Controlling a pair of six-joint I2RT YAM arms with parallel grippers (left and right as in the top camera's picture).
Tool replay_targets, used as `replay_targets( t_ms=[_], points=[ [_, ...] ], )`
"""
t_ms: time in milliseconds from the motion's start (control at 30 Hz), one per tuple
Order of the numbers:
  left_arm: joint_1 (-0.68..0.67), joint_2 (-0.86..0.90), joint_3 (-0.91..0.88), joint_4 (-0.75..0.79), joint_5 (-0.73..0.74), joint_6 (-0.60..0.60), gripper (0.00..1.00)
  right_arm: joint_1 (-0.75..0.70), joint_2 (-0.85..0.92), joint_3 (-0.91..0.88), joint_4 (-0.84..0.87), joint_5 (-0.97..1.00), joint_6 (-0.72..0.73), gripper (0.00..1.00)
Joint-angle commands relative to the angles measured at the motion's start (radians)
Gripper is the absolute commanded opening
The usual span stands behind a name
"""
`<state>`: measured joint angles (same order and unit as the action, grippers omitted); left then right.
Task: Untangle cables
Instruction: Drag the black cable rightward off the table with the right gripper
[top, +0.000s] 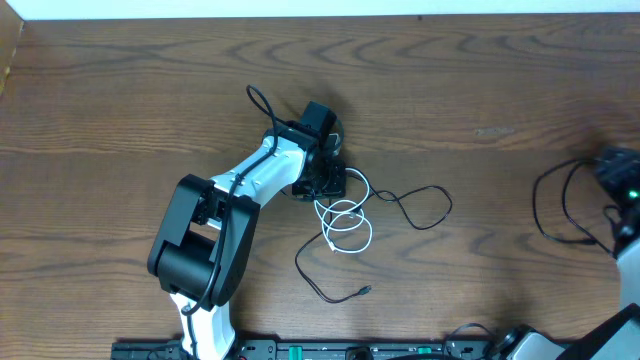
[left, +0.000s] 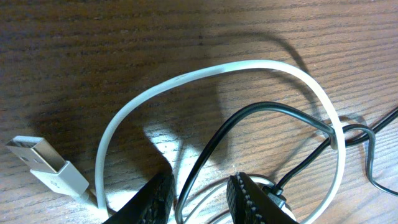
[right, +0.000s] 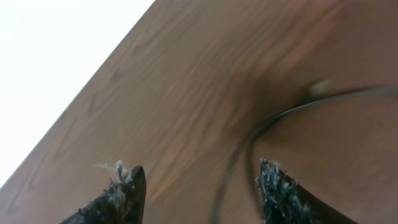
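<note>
The white cable (top: 350, 222) lies in small loops at the table's middle, and the black cable (top: 425, 205) crosses it and trails to a small plug (top: 366, 291) near the front. My left gripper (top: 322, 182) is down over the tangle's left side. In the left wrist view the white cable (left: 186, 78) arcs ahead, its USB plug (left: 43, 162) at the left. The black cable (left: 249, 109) runs down between the fingers (left: 155, 199) of my left gripper (left: 202, 180), whose jaws stand apart, not pinching it. My right gripper (right: 199, 174) is open and holds nothing.
My right arm (top: 622, 185) is at the far right edge, beside a loop of thicker black wire (top: 560, 200). A blurred black wire (right: 280, 118) shows in the right wrist view, with the table's edge (right: 93, 81) close by. The table is brown wood (top: 120, 100).
</note>
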<state>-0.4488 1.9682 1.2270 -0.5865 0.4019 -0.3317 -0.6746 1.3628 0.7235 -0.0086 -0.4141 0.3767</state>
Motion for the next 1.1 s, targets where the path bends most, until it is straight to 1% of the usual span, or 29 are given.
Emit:
replay_targets(
  t_ms=[0,33,67,100,167,200,267,400,533,733,800,900,967,1067],
  points=[
    [-0.004,0.05,-0.034,-0.007,-0.016,0.017,0.34,0.074,0.008,0.003,-0.028,-0.022,-0.052,0.51],
    [-0.004,0.05,-0.034,-0.007,-0.016,0.017,0.34,0.101,0.009,0.003,-0.048,-0.011,-0.062,0.48],
    [-0.004,0.05,-0.034,-0.006,-0.016,0.017,0.34,0.123,0.01,0.003,-0.069,0.002,-0.068,0.47],
    [-0.004,0.05,-0.034,-0.005,-0.016,0.017,0.31,0.146,0.011,0.003,-0.093,0.016,-0.078,0.47],
    [-0.004,0.047,-0.03,-0.002,-0.016,0.018,0.1,0.192,0.014,0.003,-0.133,0.022,-0.109,0.48],
    [-0.003,0.042,-0.025,-0.002,-0.016,0.018,0.08,0.22,0.015,0.003,-0.152,0.022,-0.135,0.49],
    [0.0,0.026,-0.011,-0.002,-0.017,0.018,0.08,0.276,0.016,0.003,-0.18,0.013,-0.167,0.49],
    [0.008,-0.031,0.019,-0.001,-0.018,0.037,0.07,0.389,0.016,0.003,-0.22,-0.016,-0.166,0.47],
    [0.012,-0.089,0.021,-0.007,-0.021,0.043,0.08,0.509,0.016,0.003,-0.304,-0.021,-0.052,0.49],
    [0.011,-0.106,0.021,-0.045,-0.02,0.043,0.07,0.666,0.017,0.002,-0.431,-0.002,-0.043,0.51],
    [0.011,-0.106,0.021,-0.054,-0.02,0.043,0.07,0.708,0.018,0.001,-0.437,0.029,-0.043,0.52],
    [0.012,-0.106,0.021,-0.063,-0.02,0.043,0.08,0.758,0.024,0.0,-0.438,0.132,-0.043,0.5],
    [0.012,-0.109,0.021,-0.067,-0.019,0.043,0.07,0.784,0.035,0.0,-0.437,0.19,-0.04,0.47],
    [0.012,-0.13,0.021,-0.071,-0.02,0.044,0.07,0.798,0.068,0.0,-0.433,0.206,-0.033,0.43]
  ],
)
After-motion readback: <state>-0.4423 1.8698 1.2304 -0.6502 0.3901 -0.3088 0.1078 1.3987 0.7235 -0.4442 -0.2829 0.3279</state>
